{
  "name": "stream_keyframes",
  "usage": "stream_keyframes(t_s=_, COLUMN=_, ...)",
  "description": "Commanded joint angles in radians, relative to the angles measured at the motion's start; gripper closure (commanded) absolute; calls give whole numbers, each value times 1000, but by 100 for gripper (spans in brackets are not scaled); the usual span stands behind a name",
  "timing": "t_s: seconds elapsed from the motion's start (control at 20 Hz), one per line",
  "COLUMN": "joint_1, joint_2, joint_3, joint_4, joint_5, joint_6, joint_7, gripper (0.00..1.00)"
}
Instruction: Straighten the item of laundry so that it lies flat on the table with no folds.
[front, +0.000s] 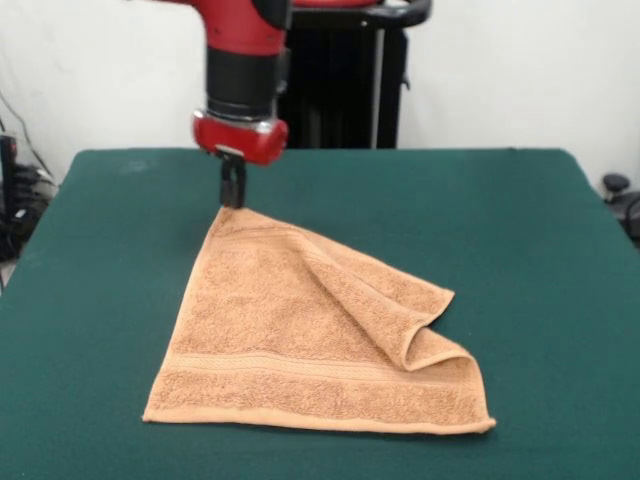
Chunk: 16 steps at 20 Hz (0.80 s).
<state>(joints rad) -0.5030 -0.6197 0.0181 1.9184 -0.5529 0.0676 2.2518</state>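
Note:
The orange-tan towel (300, 340) lies on the dark green table (520, 250), its near edge flat with a woven band stripe running along it. Its far left corner is lifted to a peak, and my gripper (232, 196) is shut on that corner, just above the table. The right side of the towel is folded over itself, with a raised curled flap (425, 335) near the right edge. The red and black arm comes down from the top left.
Bare green felt surrounds the towel on all sides, widest to the right. A black stand (345, 80) rises behind the table's far edge. Cables and dark gear (15, 200) sit off the table's left side.

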Motion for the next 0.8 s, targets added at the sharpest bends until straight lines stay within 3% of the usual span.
stream_keyframes(t_s=0.05, joint_1=-59, joint_2=-148, joint_3=233, joint_4=51, joint_5=-19, joint_6=234, joint_7=-215, gripper=100)
stream_keyframes(t_s=0.35, joint_1=-53, joint_2=-193, joint_3=252, joint_4=61, joint_5=-21, joint_6=276, joint_7=-174, gripper=100)
stream_keyframes(t_s=0.8, joint_1=93, joint_2=-181, joint_3=154, joint_4=43, joint_5=-25, joint_6=246, joint_7=-14, gripper=100)
